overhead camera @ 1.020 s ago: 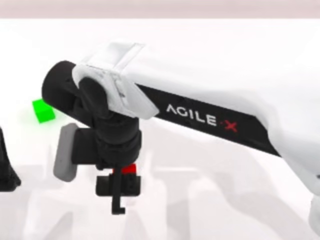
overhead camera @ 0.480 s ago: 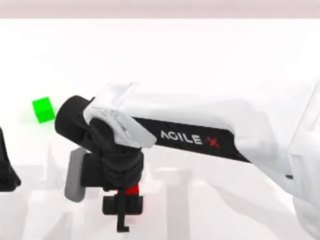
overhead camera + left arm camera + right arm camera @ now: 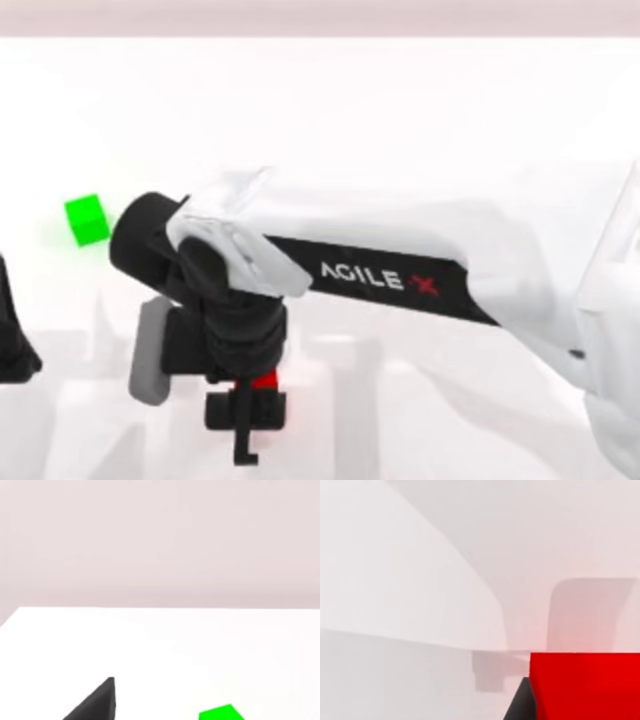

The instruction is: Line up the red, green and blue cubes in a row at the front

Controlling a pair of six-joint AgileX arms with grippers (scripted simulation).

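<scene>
Red cube pinched in right jaws near front of surface, green well off left; lower square, release only once seated.

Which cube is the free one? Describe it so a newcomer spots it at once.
Start at the right arm reaching across the white table in the top view. Past its black wrist, toward the table's left side, sits the green cube, alone and touching nothing. The red cube is tucked at the right gripper.
</scene>
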